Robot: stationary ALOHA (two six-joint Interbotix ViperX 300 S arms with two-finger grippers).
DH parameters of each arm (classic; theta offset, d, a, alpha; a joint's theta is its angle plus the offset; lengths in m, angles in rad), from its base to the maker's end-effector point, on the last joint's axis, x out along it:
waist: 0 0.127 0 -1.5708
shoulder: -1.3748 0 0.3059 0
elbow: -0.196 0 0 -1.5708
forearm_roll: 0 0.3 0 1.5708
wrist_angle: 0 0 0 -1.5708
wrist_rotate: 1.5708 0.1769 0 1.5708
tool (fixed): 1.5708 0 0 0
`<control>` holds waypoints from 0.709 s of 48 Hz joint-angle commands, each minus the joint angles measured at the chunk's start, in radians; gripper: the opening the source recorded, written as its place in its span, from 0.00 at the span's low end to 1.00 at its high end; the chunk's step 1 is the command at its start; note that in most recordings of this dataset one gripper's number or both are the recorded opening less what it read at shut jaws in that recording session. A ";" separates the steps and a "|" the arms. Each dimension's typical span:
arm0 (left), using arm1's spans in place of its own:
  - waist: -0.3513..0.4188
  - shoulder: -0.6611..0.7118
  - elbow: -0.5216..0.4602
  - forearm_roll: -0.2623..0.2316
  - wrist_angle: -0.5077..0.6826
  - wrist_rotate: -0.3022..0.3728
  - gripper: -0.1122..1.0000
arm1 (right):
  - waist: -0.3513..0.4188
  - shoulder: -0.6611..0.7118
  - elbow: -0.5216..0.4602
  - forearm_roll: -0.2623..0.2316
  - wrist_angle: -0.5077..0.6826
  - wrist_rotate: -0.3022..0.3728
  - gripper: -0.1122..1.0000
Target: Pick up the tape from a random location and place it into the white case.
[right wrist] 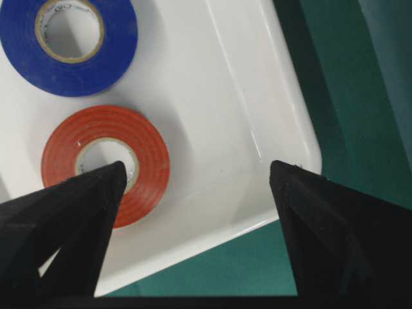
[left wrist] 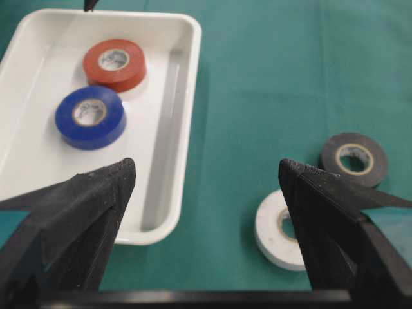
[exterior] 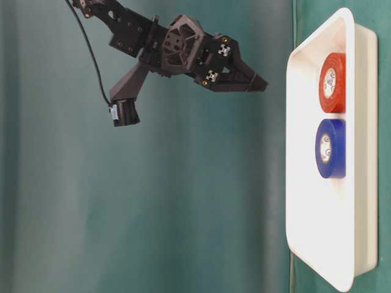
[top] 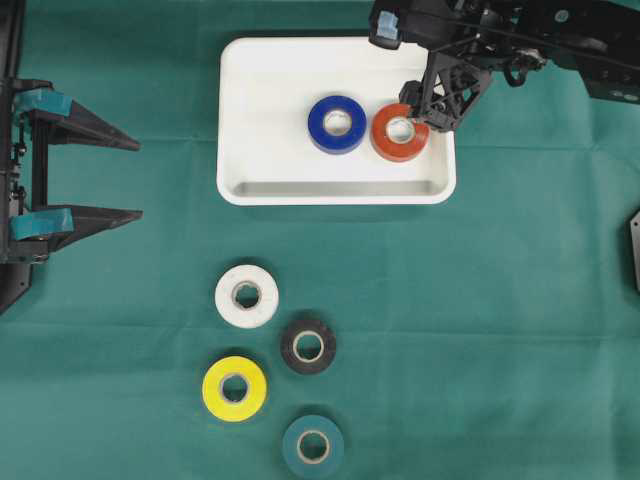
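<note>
The flat round red tape roll (top: 400,133) is seen lying in the shallow white plastic case (top: 280,185), just beside a round blue tape roll (top: 337,124). The black right gripper (right wrist: 193,177) is held above it, fingers spread, nothing held. The left gripper (left wrist: 206,177) is spread wide too.

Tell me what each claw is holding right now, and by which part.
Nothing is held. The right claw hangs open above the red tape, which lies free in the white case. The left claw is open and empty.
</note>
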 commanded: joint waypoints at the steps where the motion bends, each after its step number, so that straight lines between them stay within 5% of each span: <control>1: 0.002 0.005 -0.012 -0.002 -0.005 0.000 0.94 | -0.002 -0.026 -0.020 -0.003 -0.003 0.003 0.86; 15: 0.002 0.005 -0.012 -0.002 0.014 0.000 0.94 | 0.067 -0.026 -0.021 0.008 -0.023 0.012 0.86; 34: 0.003 0.000 -0.014 -0.002 0.014 -0.002 0.94 | 0.313 -0.026 -0.028 0.034 -0.057 0.014 0.86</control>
